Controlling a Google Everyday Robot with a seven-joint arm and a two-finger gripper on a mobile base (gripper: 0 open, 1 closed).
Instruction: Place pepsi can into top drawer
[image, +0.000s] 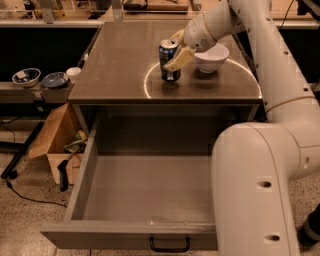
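The pepsi can (168, 59), dark blue with a silver top, is held upright just above the grey tabletop (120, 65) near its middle. My gripper (177, 48) reaches in from the right and is shut on the can. One pale finger (179, 58) lies across the can's right side and the other sits behind its top. The top drawer (145, 187) is pulled fully open below the table's front edge. It is empty, and its black bar handle (169, 245) faces the front.
A white bowl (212, 57) stands just right of the can, behind my wrist. My white arm (255, 190) covers the drawer's right side. On the left are a low shelf with bowls (27, 77) and an open cardboard box (55, 142) on the floor.
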